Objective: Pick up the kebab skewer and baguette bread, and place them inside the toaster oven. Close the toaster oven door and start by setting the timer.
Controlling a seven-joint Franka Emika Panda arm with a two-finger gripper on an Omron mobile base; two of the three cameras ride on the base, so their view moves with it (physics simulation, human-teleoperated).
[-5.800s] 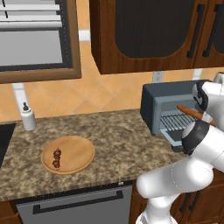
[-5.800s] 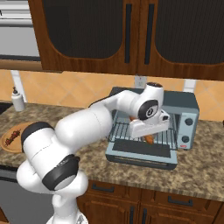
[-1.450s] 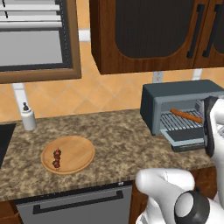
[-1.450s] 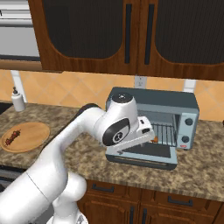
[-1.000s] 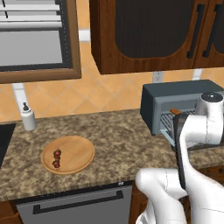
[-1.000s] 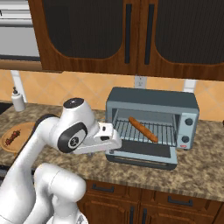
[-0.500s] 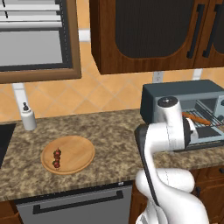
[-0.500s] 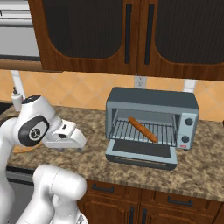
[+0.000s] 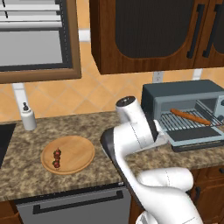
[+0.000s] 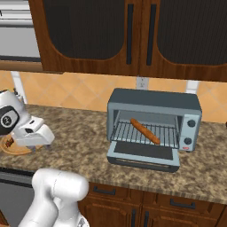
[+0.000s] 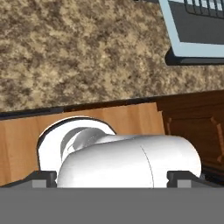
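Note:
The kebab skewer (image 9: 57, 158) lies on the round wooden board (image 9: 74, 153) at the counter's left. On the wire rack inside the blue-grey toaster oven (image 9: 183, 92) (image 10: 155, 102) rests the baguette bread (image 9: 190, 116) (image 10: 145, 131). The toaster oven door (image 9: 197, 138) (image 10: 144, 153) (image 11: 197, 30) hangs open and flat. My gripper (image 11: 113, 178) is open and holds nothing; its fingertips (image 11: 43, 177) stand wide apart. The hand hovers over the counter, left of the oven and beside the board (image 10: 11, 148).
A white soap dispenser (image 9: 28, 118) stands at the back left by the wall. A dark cooktop edge (image 9: 4, 140) borders the counter's left end. Granite counter (image 10: 80, 133) stretches between board and oven. Cabinets hang overhead.
The baguette, held at the oven earlier, now lies on the rack. My arm has swung left, away from the oven, across the counter toward the board.

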